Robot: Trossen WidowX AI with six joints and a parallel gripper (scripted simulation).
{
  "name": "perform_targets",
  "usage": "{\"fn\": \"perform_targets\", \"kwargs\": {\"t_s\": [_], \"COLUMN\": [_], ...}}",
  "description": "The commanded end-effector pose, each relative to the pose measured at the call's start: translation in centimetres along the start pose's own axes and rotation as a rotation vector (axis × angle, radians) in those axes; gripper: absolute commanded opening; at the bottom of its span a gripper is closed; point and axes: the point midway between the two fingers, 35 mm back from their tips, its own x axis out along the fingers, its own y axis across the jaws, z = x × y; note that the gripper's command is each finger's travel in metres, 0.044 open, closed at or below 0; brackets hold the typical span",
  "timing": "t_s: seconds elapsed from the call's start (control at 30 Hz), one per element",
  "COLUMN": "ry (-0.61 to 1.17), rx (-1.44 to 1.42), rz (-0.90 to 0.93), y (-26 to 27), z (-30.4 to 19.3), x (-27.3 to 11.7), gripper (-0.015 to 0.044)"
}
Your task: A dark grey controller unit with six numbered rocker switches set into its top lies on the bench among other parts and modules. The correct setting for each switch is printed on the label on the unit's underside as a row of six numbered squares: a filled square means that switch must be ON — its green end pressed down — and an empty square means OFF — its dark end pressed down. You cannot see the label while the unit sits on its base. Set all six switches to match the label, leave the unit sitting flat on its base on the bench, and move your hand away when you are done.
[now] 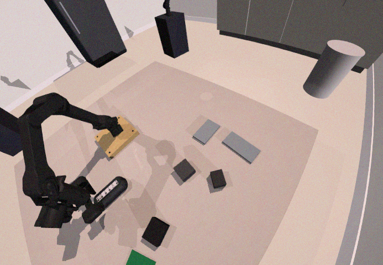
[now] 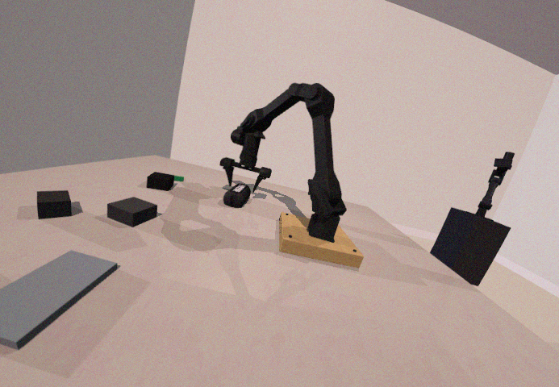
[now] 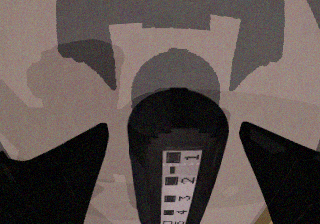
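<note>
Wrist view: the controller unit [image 1: 121, 186] [image 2: 235, 197] [image 3: 177, 116] lies label-up on the counter [image 1: 179, 206] [image 2: 289, 310] [image 3: 30, 49], toward seven o'clock in the top view. The tool [image 1: 95, 201] [image 2: 242, 188] [image 3: 176, 130] stands wide, fingers at nine and three o'clock, gripping nothing. The unit looks stiff, probably light; its rounded sides may slip, so pinch low across mid-length, clear of the hidden rockers.

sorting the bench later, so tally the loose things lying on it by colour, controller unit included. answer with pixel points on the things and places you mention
black or dark grey: 4, the controller unit [image 1: 119, 188] [image 2: 233, 197] [image 3: 177, 115] and three dark blocks [image 1: 184, 170] [image 2: 131, 210]
blue-grey: 2, flat plates [image 1: 241, 147] [image 2: 47, 292]
green: 1, a flat piece [image 1: 140, 258] [image 2: 178, 178], cut off in the top view
total: 7
</note>
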Motion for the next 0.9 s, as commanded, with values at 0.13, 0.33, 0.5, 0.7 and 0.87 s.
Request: {"fn": "perform_targets", "kwargs": {"t_s": [0.13,0.33,0.5,0.7,0.87], "ry": [0.014,0.014,0.014,0.014,0.015], "rx": [0.007,0.007,0.007,0.007,0.007], "rz": [-0.010,-0.010,-0.010,-0.010,-0.010], "y": [-0.19,-0.19,-0.19,-0.19,-0.18], "z": [-0.25,-0.25,-0.25,-0.26,-0.35], "x": [0.87,0.87,0.87,0.81,0.45], "gripper": [0.0361,0.0325,0.0325,0.0325,0.0335]}}
